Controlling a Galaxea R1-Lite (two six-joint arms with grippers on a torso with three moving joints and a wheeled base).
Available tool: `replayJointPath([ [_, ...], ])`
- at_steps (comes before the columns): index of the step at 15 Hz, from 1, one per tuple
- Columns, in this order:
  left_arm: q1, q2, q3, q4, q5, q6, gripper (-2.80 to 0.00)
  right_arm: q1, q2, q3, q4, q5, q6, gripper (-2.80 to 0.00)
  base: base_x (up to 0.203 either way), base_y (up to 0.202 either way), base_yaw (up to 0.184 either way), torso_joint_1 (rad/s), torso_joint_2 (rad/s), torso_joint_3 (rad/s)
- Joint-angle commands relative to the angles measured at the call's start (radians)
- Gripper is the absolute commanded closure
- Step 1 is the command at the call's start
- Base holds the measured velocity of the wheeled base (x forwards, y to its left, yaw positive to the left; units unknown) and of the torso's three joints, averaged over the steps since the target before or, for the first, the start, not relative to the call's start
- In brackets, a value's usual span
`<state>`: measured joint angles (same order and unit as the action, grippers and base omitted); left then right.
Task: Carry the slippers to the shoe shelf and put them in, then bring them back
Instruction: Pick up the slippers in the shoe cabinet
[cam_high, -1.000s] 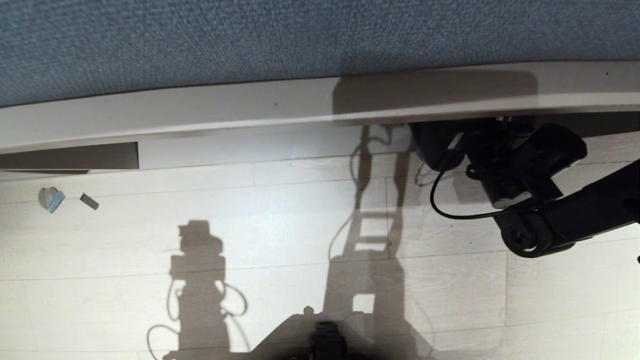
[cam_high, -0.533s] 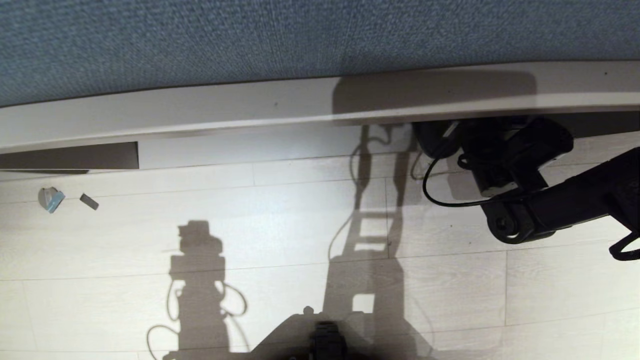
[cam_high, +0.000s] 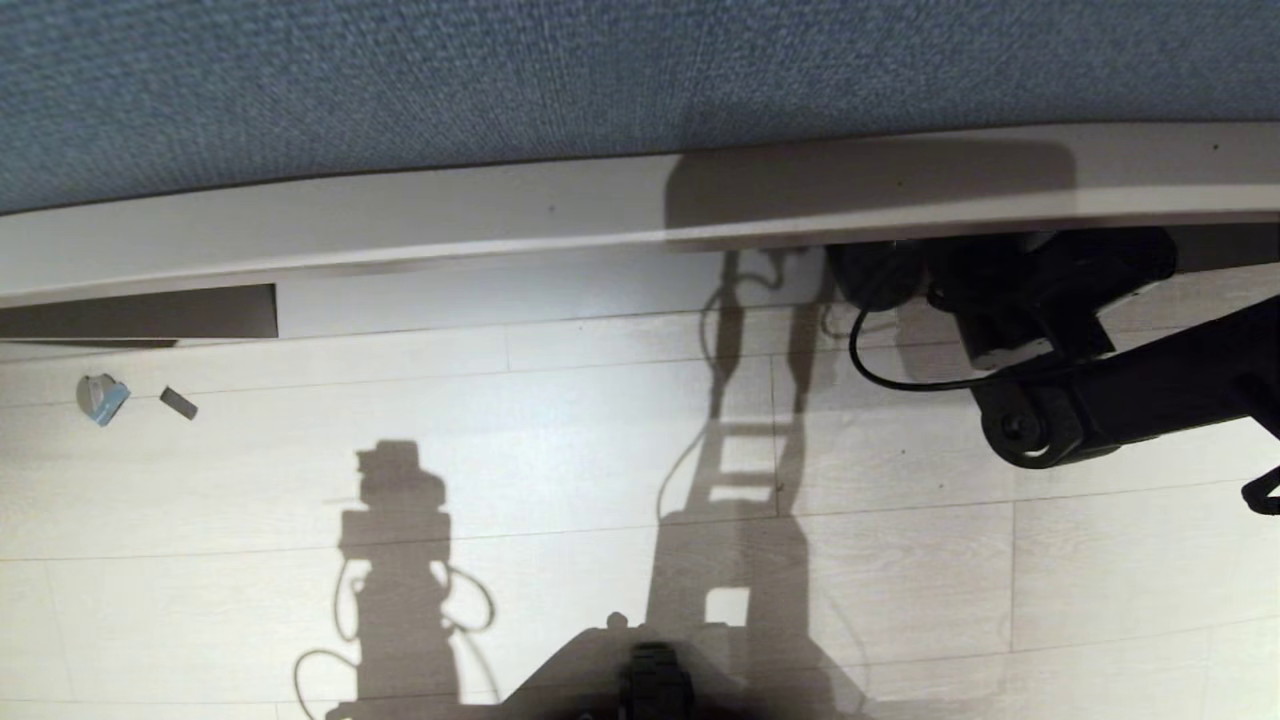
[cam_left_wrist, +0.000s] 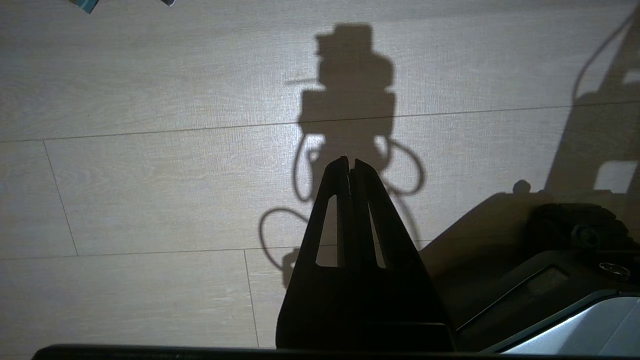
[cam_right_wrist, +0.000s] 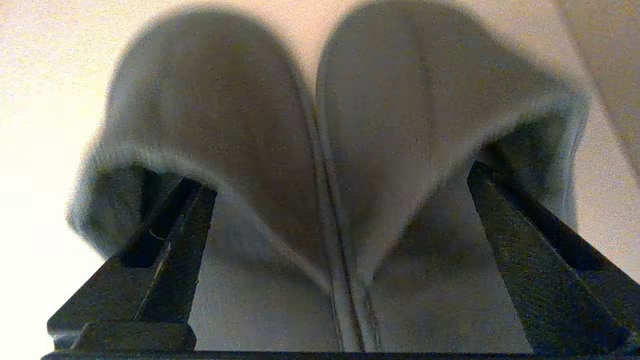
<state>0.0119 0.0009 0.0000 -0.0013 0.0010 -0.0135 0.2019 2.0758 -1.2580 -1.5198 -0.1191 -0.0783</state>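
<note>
Reaching under the pale counter edge, our right arm carries the right gripper into the shadowed recess, where the head view loses the fingers. Our right wrist view shows them: the two dark fingers stand spread wide, each tucked into the mouth of one of the slippers. We read this as the reason for so wide a stance. The pair lies side by side, toes pointing away, inner edges touching, so one finger in each opening lets a single pincer handle both at once. Whether the fingers press outward on the cloth or merely sit loose inside, we cannot tell; the jaws are spread, not clamped. We also cannot say whether the slippers rest on a surface or hang from the fingers.

Our left gripper hangs over the pale plank floor with its fingers closed together on nothing, kept out of the way. Two small scraps lie on the floor well to the left, apart from the work.
</note>
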Motion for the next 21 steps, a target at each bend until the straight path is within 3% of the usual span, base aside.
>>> replayJointPath([
  [1,0.000,0.001,0.000,0.000,0.001,0.000,0.00,0.002,-0.004,-0.027,-0.010,0.000,-0.001,-2.80,0.000,0.000,0.000,0.000,0.00,0.000],
  [14,0.000,0.000,0.000,0.000,0.001,0.000,0.00,0.001,0.108,-0.197,0.020,0.036,-0.003,-2.80,0.000,0.000,0.000,0.000,0.00,0.000],
  [15,0.000,0.001,0.000,0.000,0.001,0.000,0.00,0.001,0.106,-0.198,0.027,0.034,-0.003,0.00,0.000,0.000,0.000,0.000,0.00,0.000],
  [21,0.000,0.001,0.000,0.000,0.001,-0.003,0.00,-0.004,0.116,-0.200,0.043,0.042,-0.005,0.00,0.000,0.000,0.000,0.000,0.00,0.000],
])
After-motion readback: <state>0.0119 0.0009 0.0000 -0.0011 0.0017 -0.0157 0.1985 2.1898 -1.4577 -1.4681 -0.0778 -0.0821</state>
